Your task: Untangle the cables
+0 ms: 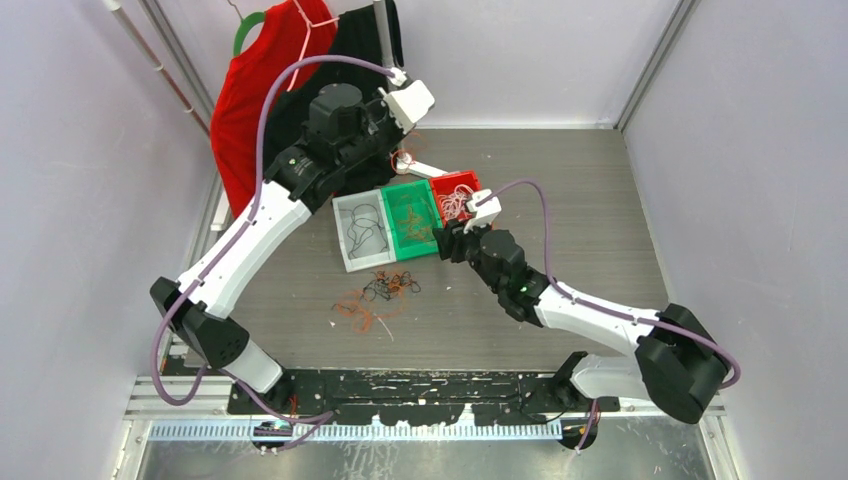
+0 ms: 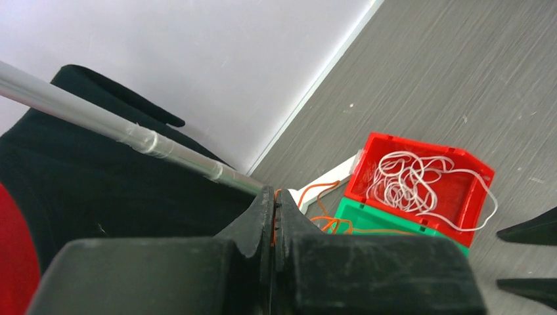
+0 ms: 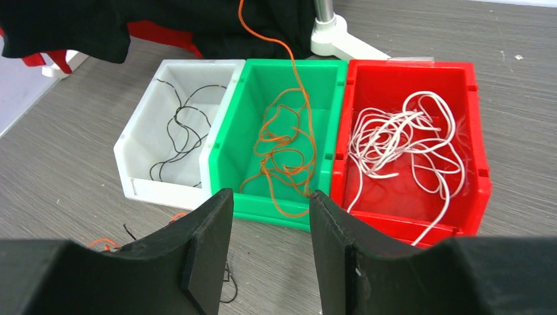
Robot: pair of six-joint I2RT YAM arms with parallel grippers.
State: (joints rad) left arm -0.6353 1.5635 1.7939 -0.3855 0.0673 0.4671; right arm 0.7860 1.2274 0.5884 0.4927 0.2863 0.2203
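Loose black cables (image 3: 177, 131) are lying in the white bin (image 3: 134, 154). The orange cables (image 3: 282, 151) are curling in the green bin (image 3: 263, 205), with one strand rising upward. The white cables (image 3: 401, 141) are looping in the red bin (image 3: 394, 223). An orange-and-black snarl (image 1: 375, 295) is sitting on the bench (image 1: 560, 180).

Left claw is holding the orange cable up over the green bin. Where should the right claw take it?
Probably the single run of the orange cable just above the green bin, below the shut left claw. There it hangs as one strand, not loops. Bring the open right claw in from the bin's near side, one finger either side.
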